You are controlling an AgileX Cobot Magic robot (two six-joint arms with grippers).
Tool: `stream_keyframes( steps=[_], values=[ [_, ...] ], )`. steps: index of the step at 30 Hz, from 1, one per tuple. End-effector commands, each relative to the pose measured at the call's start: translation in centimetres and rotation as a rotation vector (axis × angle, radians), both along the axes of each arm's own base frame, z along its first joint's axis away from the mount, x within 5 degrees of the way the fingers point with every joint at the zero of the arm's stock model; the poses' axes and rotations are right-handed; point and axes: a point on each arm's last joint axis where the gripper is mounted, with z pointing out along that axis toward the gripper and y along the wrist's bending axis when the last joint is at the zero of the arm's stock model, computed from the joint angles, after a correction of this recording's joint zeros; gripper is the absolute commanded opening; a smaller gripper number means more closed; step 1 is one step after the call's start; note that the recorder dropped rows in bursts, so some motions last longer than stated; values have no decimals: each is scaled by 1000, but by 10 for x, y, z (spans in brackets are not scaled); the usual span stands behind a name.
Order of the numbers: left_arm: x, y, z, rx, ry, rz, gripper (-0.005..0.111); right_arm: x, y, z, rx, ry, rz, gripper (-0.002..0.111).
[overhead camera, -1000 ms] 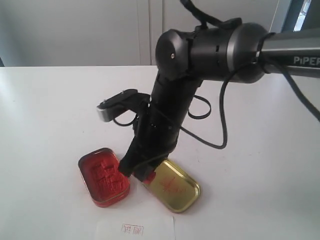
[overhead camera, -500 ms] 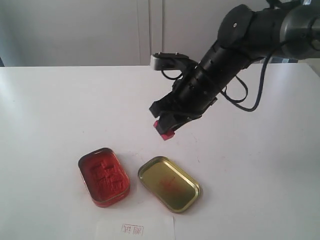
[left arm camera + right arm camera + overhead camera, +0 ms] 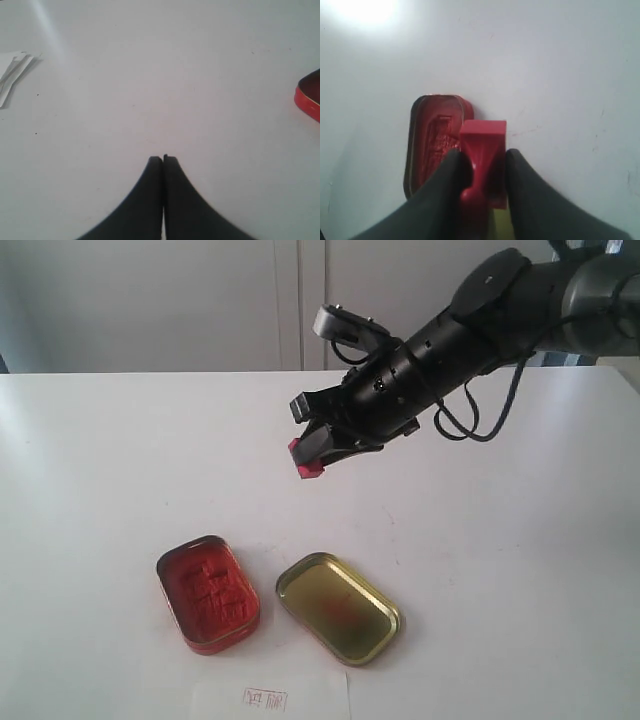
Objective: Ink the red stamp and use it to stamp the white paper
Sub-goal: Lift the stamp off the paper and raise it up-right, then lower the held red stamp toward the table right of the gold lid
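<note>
The right gripper [image 3: 312,448] is closed on the narrow handle of the red stamp [image 3: 306,466], with a black finger on each side of it and the square base protruding beyond the fingertips. The stamp hangs in the air, well clear of the white table [image 3: 120,460]. The arm reaches in at a slant, so the stamp's handle-to-base axis is tilted and not upright. It will probably need levelling before the face can press flat. From the stamp, the ink pad tin [image 3: 207,592] lies below and toward the near left. It is a rounded rectangle with its long axis running roughly front to back, and its glossy red pad is embossed. Just beside it lies its brass-coloured lid [image 3: 338,608], shallow and shiny. The white paper [image 3: 272,698] lies flat at the near edge in front of both tins, matte and thin, and bears a small red mark. Whether the stamp face carries ink cannot be seen. The right arm is the nearer to both targets. The left gripper [image 3: 163,160] is low over bare tabletop, with its jaws together and nothing between them.
</note>
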Motion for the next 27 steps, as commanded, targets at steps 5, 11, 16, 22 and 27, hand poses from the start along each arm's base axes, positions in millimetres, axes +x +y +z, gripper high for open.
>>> stream_keyframes(
  steps=[5,11,16,22,27],
  values=[
    [0,-1,0,-12,-4,-5,0,23,10,-18,56,43,-3,0],
    [0,-1,0,-12,-4,-5,0,30,16,-41,79,100,8,0],
    [0,-1,0,-12,-4,-5,0,31,18,-64,81,163,18,0],
    [0,-1,0,-12,-4,-5,0,32,22,-82,123,210,24,0],
    [0,-1,0,-12,-4,-5,0,33,22,-97,112,240,19,0]
  ],
)
